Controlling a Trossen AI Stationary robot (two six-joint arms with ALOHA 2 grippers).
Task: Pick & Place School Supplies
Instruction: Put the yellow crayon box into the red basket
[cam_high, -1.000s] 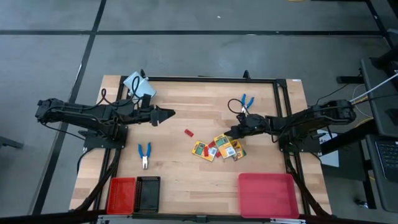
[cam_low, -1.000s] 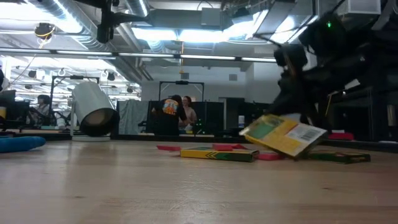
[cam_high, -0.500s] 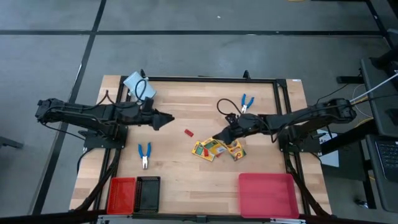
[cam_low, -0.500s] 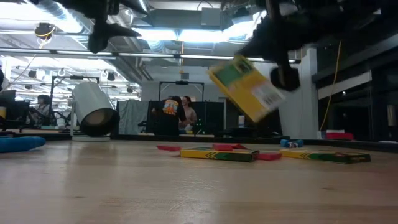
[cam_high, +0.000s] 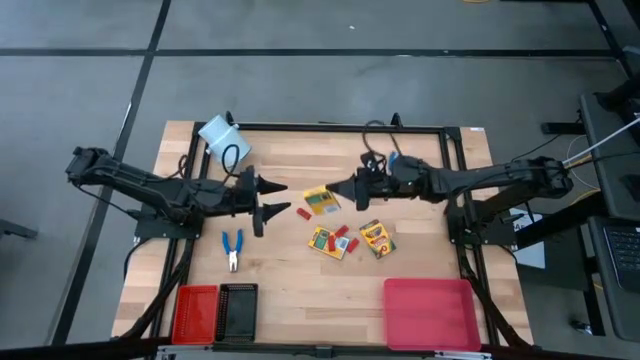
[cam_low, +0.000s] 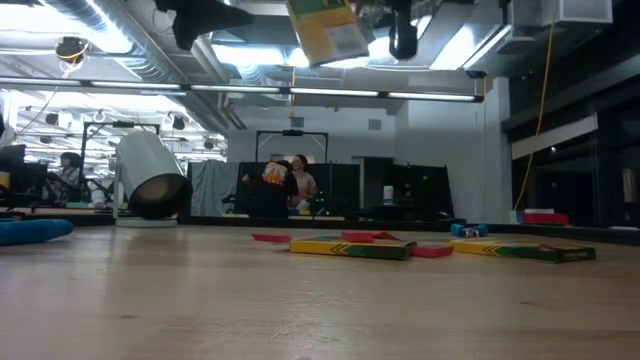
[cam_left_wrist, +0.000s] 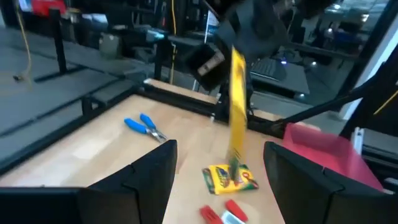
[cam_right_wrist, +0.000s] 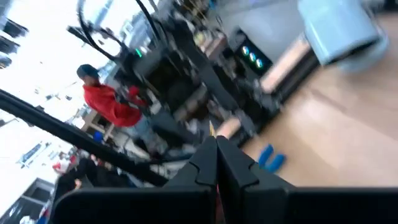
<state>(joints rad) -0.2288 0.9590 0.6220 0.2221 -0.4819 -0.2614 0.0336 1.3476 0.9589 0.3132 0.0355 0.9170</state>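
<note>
1. Right gripper is over the middle of the wooden table, fingers clamped together on a yellow-and-green crayon box held up in the air. In the low view this held box hangs near the ceiling line, well clear of the tabletop.
2. Left gripper is just across from the held box, fingers spread wide with nothing between them. In the left wrist view the box shows edge-on, upright, in the gap ahead of the two dark fingers.
3. Two more crayon boxes lie flat on the table: one near the centre, another just beside it toward the right arm. Small red pieces lie on and between them; one more red piece lies apart, nearer the left gripper.
4. One pair of blue-handled pliers lies on the left arm's side of the table. A second blue-handled pair shows in the left wrist view, near the far edge.
5. Pale blue-white cylinder rests on its side at the far left corner.
6. Near edge: small red tray touching a black tray; larger red tray on the right side.
7. Printing on the box faces is too small to read. A barcode-like label patch shows on the held box in the low view; not legible.
8. Person in a red top in the room behind, right wrist view.
</note>
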